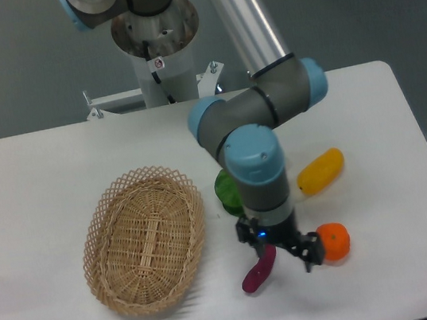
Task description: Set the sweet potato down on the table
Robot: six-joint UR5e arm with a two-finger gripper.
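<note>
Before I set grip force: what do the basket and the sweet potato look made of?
Basket: woven wicker, tan and matte, with an open lattice rim. Sweet potato: magenta-purple, smooth with a slight sheen; real or plastic, I cannot tell.

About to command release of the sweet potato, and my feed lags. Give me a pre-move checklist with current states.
1. Slim magenta-purple sweet potato at the gripper: ok.
2. Tuber's lower tip touching the white table: ok.
3. Tuber outside the oval woven wicker basket: ok.
4. Bare tabletop under the tuber: ok.
5. Round orange close beside a gripper finger: not ok, little clearance.
6. Finger grip on the tuber: none, gripper open.
</note>
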